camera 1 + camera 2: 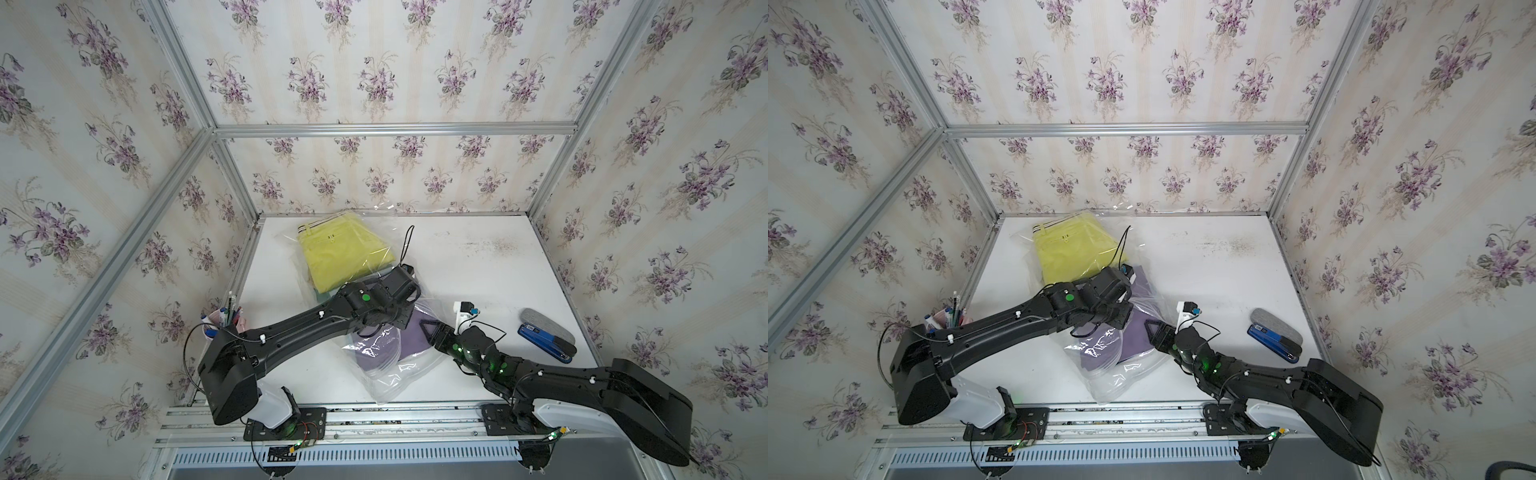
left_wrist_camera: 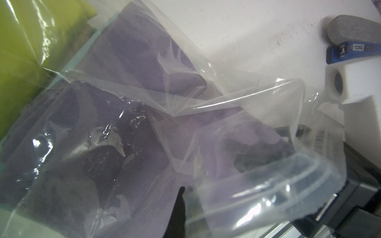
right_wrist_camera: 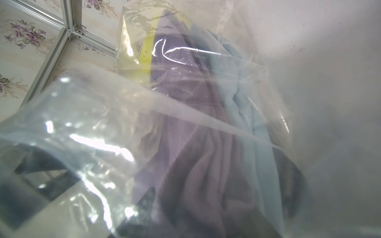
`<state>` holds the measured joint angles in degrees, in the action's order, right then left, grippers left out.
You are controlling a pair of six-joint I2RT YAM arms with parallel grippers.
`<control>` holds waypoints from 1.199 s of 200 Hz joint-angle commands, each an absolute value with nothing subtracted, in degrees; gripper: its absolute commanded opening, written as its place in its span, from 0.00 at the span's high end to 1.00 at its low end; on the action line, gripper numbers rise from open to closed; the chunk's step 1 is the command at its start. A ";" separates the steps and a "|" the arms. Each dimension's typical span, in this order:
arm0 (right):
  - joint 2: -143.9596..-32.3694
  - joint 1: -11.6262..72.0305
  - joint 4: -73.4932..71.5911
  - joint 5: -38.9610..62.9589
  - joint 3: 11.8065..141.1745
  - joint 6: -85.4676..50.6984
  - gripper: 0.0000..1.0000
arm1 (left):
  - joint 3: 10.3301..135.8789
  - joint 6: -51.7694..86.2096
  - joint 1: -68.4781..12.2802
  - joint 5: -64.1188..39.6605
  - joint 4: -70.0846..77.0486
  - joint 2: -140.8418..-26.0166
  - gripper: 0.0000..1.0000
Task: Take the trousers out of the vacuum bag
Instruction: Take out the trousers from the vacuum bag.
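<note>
The vacuum bag (image 1: 386, 374) lies across the white table from the back left to the front middle. Through it show the yellow-green trousers (image 1: 345, 253), the purple trousers (image 1: 409, 345) and light blue trousers (image 3: 243, 107). My left gripper (image 2: 183, 191) is shut, pinching the clear film at the bag's mouth; only one dark finger (image 2: 178, 210) shows. My right gripper (image 1: 422, 332) reaches into the mouth from the right. Its jaws (image 3: 216, 195) stand apart inside the bag with bunched purple cloth between them, blurred by plastic.
A blue stapler (image 1: 544, 338) and a grey pad (image 1: 548, 326) lie at the right. A cup of pens (image 1: 226, 322) stands at the left edge. Aluminium frame posts and papered walls close in the table (image 1: 478, 266) on three sides.
</note>
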<state>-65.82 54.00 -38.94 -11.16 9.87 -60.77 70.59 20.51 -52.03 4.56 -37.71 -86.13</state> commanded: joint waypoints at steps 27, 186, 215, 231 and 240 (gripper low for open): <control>-67.00 53.72 -41.75 -10.37 10.93 -58.34 0.69 | 69.43 20.92 -51.94 5.99 -37.19 -84.94 1.00; -28.60 55.55 -1.45 -4.90 13.41 -60.53 1.00 | 71.89 19.25 -50.54 8.08 -39.85 -84.82 1.00; -26.66 55.54 2.58 -5.89 14.13 -60.82 1.00 | 71.86 19.49 -50.76 6.68 -40.36 -83.24 0.91; -27.17 55.50 2.56 -6.05 14.84 -60.72 1.00 | 70.74 19.40 -51.59 5.26 -40.00 -81.48 0.68; -27.78 55.53 2.52 -6.02 15.39 -60.92 1.00 | 70.04 19.42 -52.24 4.70 -40.04 -78.58 0.53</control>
